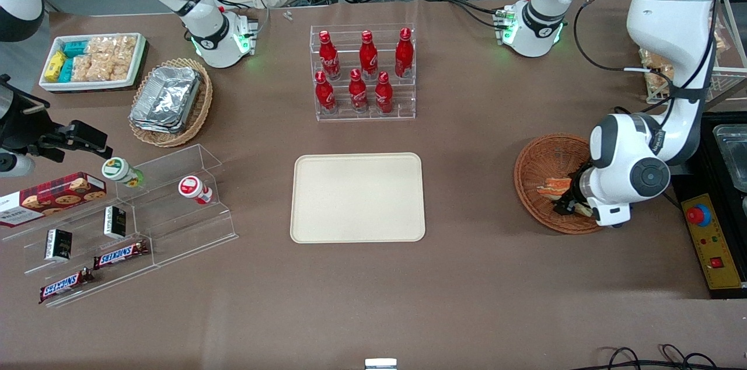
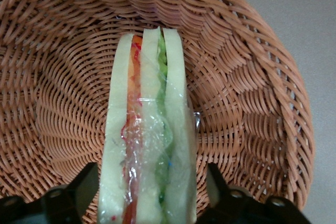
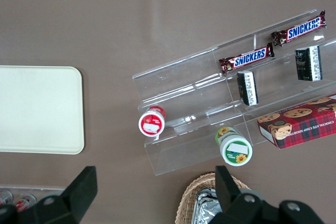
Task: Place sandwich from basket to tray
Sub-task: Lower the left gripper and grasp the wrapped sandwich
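Observation:
The sandwich (image 1: 554,186) is a wedge of white bread with orange-red and green filling in clear wrap. It lies in the round reddish-brown basket (image 1: 543,160) toward the working arm's end of the table. My left gripper (image 1: 569,203) is down in the basket. In the left wrist view the gripper (image 2: 149,182) is open and its fingers (image 2: 86,184) stand on either side of the sandwich (image 2: 149,129), with a narrow strip of wicker (image 2: 247,103) showing beside one finger. The cream tray (image 1: 357,198) lies bare at the table's middle and also shows in the right wrist view (image 3: 37,108).
A clear rack of red bottles (image 1: 363,72) stands farther from the camera than the tray. A tan basket of foil containers (image 1: 169,101), a white bin of snacks (image 1: 93,60) and a clear stepped shelf of snacks (image 1: 128,224) lie toward the parked arm's end. A control box (image 1: 709,241) sits beside the basket.

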You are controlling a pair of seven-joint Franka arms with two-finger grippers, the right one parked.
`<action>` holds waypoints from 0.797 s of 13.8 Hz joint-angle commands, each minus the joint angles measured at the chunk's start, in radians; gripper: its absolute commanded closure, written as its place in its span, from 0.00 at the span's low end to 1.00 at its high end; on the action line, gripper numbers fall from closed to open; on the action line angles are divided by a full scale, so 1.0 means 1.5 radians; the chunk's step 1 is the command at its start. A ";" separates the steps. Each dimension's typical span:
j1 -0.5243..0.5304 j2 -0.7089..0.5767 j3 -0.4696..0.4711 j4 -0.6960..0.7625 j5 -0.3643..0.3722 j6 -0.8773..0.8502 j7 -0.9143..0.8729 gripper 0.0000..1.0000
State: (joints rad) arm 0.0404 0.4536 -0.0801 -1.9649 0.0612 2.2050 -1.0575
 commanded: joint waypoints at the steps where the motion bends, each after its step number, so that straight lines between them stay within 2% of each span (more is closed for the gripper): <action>1: 0.000 -0.021 -0.002 -0.010 0.000 0.013 -0.024 1.00; 3: 0.001 -0.069 -0.001 -0.001 0.000 -0.030 -0.013 1.00; 7: -0.011 -0.140 -0.027 0.120 -0.004 -0.262 0.027 1.00; 9: -0.011 -0.147 -0.057 0.199 -0.064 -0.366 0.088 1.00; 11: -0.012 -0.148 -0.122 0.224 -0.077 -0.399 0.171 1.00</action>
State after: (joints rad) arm 0.0265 0.2088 -0.1940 -1.6786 -0.0283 1.6532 -0.9007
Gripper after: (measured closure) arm 0.797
